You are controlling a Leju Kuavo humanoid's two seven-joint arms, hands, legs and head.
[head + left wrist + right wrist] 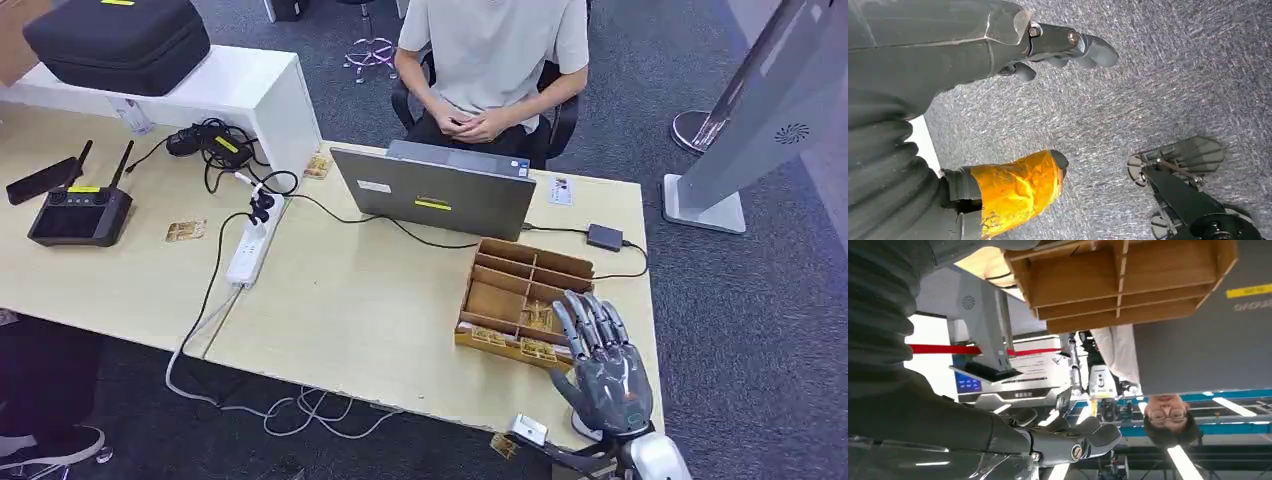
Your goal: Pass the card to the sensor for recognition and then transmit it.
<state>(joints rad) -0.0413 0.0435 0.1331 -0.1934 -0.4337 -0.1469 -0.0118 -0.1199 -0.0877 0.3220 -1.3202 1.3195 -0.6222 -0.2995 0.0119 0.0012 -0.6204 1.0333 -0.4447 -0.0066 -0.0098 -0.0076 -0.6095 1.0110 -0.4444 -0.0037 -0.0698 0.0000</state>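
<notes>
Right hand (pixel 600 365) released, fingers spread — poised at the wooden tray (pixel 500 300) on the tabletop (pixel 350 310); left hand (pixel 1013 50) empty, over carpet (pixel 1158 90).

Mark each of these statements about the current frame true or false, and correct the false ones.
1. The right hand holds a card. False: its fingers are spread and it holds nothing, at the near edge of the wooden tray.
2. The wooden tray stands in front of the laptop on the robot's side. True.
3. The left hand rests on the table. False: it hangs over grey carpet, holding nothing.
4. A person sits behind the laptop with hands clasped. True.
5. The power strip lies inside the wooden tray. False: it lies on the table, left of the laptop.
</notes>
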